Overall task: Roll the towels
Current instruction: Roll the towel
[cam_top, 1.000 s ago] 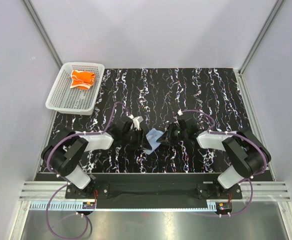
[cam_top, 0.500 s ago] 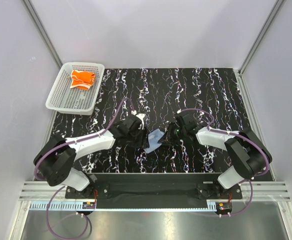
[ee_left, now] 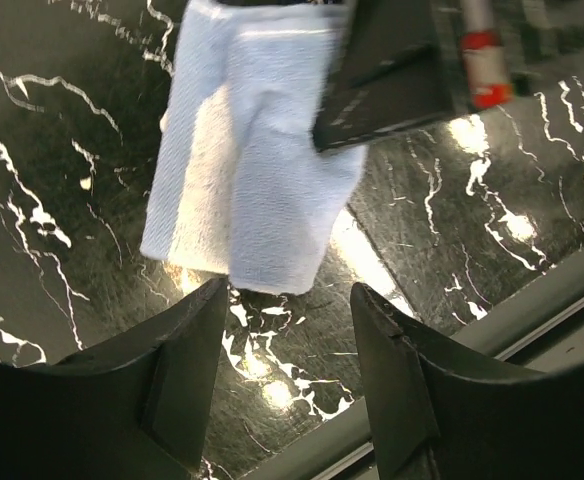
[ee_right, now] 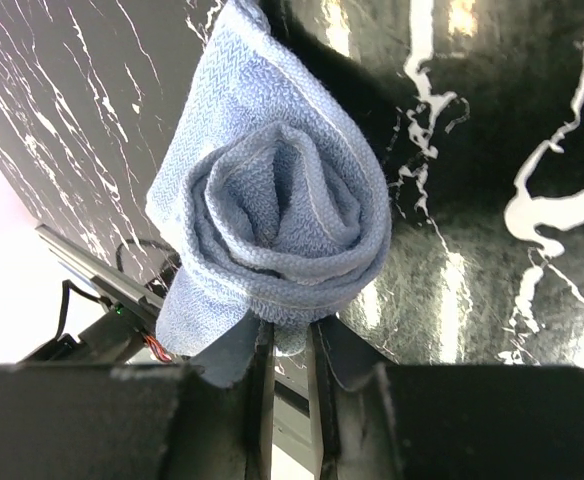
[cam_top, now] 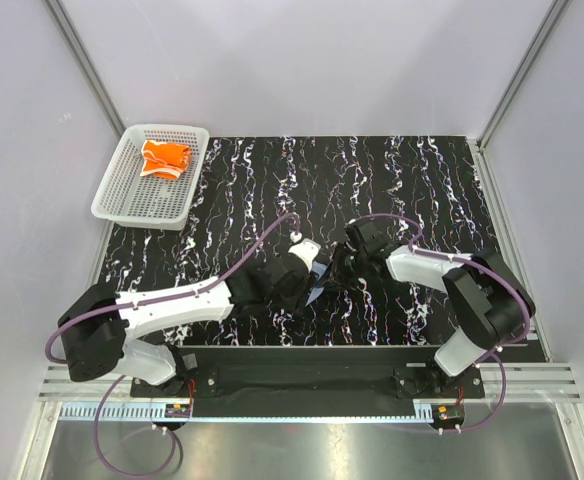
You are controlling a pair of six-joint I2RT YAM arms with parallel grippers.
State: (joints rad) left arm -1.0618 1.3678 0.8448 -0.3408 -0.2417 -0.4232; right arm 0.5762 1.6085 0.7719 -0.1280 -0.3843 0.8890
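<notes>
Pinches the rolled blue towel [ee_right: 272, 220] in the right claw [ee_right: 284, 340], on the worktop [cam_top: 422, 180]. Holds the left claw [ee_left: 287, 300] apart, towel's flat end just ahead. Sees the orange towel [cam_top: 164, 157] far off, in the basket [cam_top: 122, 200].

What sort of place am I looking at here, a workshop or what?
Probably a robotics lab test booth: two robot arms bolted at the edge of a black marbled table, plain panels walling it in, a blue towel to practise on.
</notes>
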